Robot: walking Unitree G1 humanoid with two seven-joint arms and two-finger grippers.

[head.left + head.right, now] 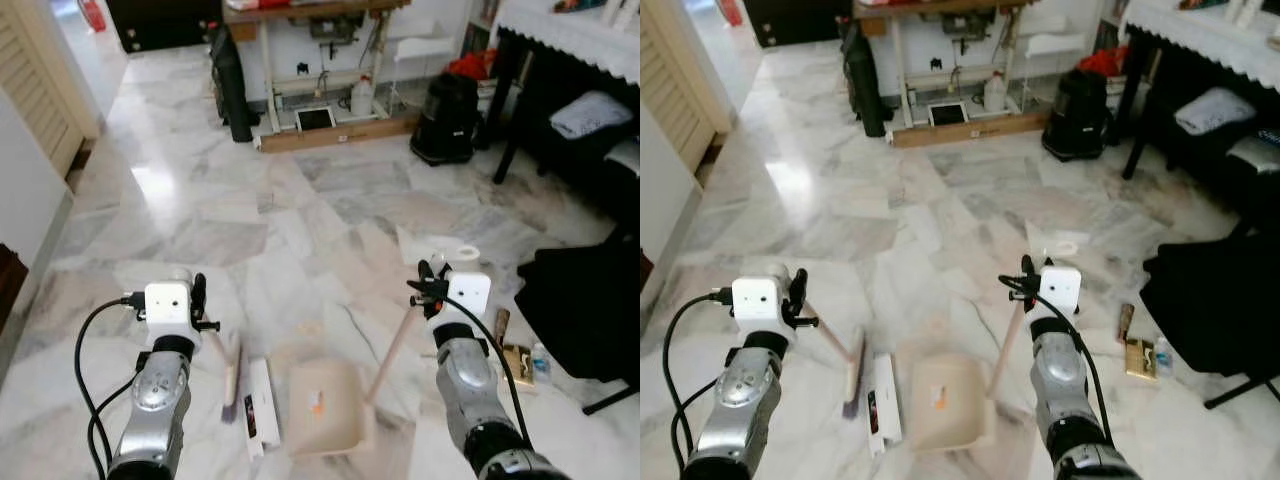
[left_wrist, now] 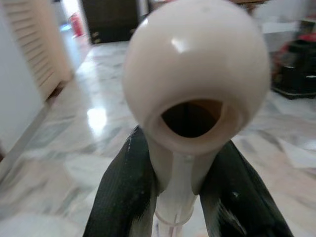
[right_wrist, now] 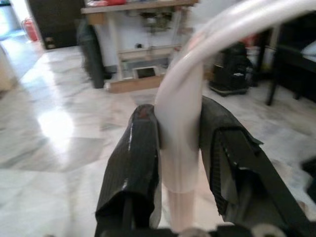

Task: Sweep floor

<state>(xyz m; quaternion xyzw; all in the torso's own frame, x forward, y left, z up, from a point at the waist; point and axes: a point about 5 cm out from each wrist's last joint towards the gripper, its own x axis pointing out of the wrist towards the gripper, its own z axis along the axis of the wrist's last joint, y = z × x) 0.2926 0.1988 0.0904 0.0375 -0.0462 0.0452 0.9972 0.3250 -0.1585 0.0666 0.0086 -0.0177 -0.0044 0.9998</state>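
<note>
Home room: marble floor (image 1: 250, 210), sewing table (image 1: 310, 15).

looking forward and down from head height, both eye views, side by side, sharing the marble floor (image 1: 300, 210), dustpan (image 1: 322, 405) and far workbench (image 1: 300, 12). pressed close along the black fingers (image 2: 123, 192), left wrist view, facing the room's far end. likewise close, right wrist view, facing that workbench.

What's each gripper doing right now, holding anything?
Left gripper: closed on the broom handle, brush head on the floor.
Right gripper: closed on the dustpan handle, pan resting on the floor.
</note>
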